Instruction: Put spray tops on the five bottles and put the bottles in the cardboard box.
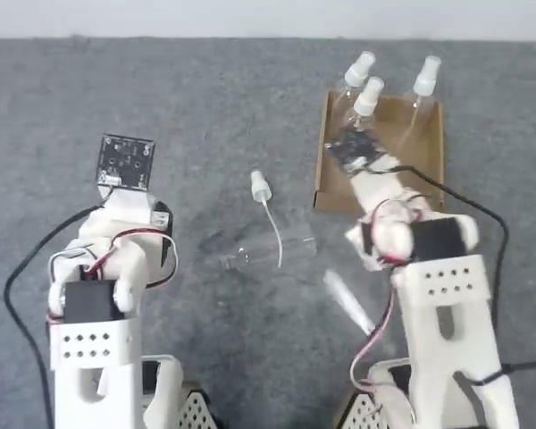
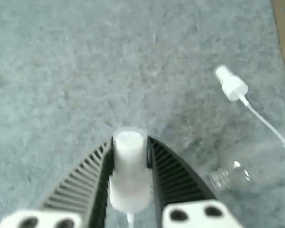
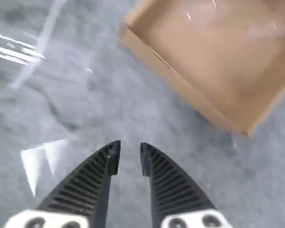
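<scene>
Clenched in left hand (image 2: 129,145): one white plastic spray top (image 2: 128,173). Released, near brown cardboard box (image 3: 218,57): right hand (image 3: 129,153). Across box, three capped clear bottles (image 1: 424,82); on grey counter (image 1: 205,107), one uncapped bottle (image 1: 268,251), one loose top (image 1: 261,186).

Speckled mid-grey table covering (image 1: 205,107), with a plain light-brown cardboard box (image 1: 329,192). White spray tops (image 1: 260,185) with thin white tubes, and clear, see-through bottles (image 1: 246,257). White arms (image 1: 438,286), some panels dotted with rows of small dark holes, plus black ribbed fingers (image 2: 175,175), black cables (image 1: 9,290), thin red wires (image 1: 138,234) and a black circuit board (image 1: 125,163).
</scene>
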`<state>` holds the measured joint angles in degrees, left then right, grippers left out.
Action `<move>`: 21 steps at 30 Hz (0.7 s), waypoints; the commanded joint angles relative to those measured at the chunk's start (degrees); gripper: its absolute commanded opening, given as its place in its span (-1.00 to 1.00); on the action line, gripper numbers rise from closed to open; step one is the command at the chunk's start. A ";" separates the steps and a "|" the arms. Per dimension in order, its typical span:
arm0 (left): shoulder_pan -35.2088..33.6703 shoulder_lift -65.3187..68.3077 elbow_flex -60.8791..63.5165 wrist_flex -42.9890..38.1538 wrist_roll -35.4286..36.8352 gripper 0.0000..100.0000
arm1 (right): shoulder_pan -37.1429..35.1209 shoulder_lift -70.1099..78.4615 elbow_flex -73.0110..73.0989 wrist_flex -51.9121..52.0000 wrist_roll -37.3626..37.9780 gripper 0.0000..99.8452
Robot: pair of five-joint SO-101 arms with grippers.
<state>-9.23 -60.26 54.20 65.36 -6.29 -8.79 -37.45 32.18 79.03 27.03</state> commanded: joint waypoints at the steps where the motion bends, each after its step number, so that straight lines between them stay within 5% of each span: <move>1: -0.09 -1.32 0.92 -1.41 0.00 -0.98 | 5.58 2.68 -1.23 0.75 3.87 -0.98; 5: -0.09 -1.23 4.26 -4.22 0.00 -0.98 | 4.26 4.70 0.62 2.68 5.19 -0.94; 12: -0.09 -1.14 9.10 -7.65 -0.18 -0.98 | -14.99 0.40 8.44 8.13 4.57 -0.59; 21: -0.09 -1.14 9.36 -7.65 -0.09 -0.98 | -27.56 -3.47 15.30 10.24 5.10 -0.57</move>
<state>-9.14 -60.26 63.96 59.56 -6.29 -34.99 -39.82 46.42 90.90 31.43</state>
